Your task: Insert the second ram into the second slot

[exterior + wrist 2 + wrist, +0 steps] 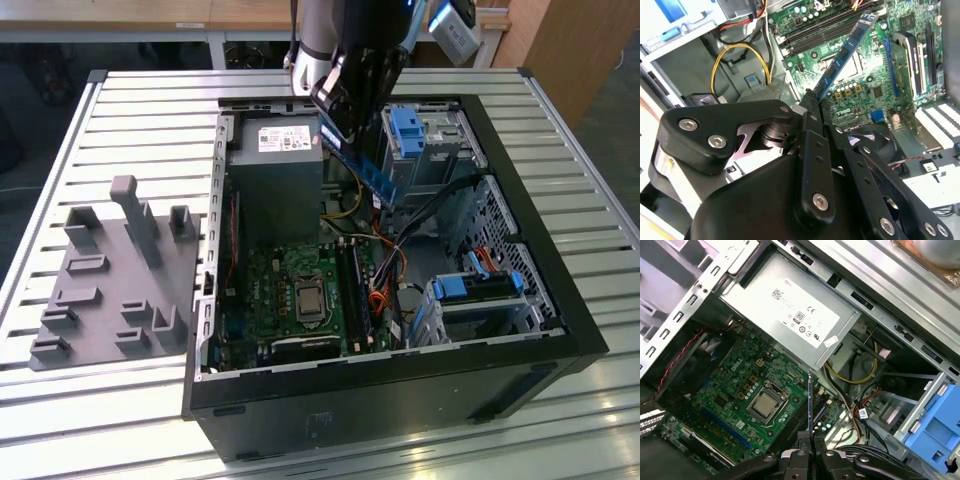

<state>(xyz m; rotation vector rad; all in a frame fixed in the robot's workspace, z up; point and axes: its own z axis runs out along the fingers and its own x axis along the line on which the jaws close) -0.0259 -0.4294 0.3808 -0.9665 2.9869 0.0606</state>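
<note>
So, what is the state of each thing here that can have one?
gripper: shut on the second ram.
second ram: held in the air above the computer case, tilted, not inserted yet.
computer case: lying on its side, open.
processor socket: uncovered, no cooler on it.

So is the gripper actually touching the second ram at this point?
Touching. In the second wrist view the gripper is shut on the second ram: the blue stick's near end is clamped in it, the rest sticking out over the motherboard.
</note>
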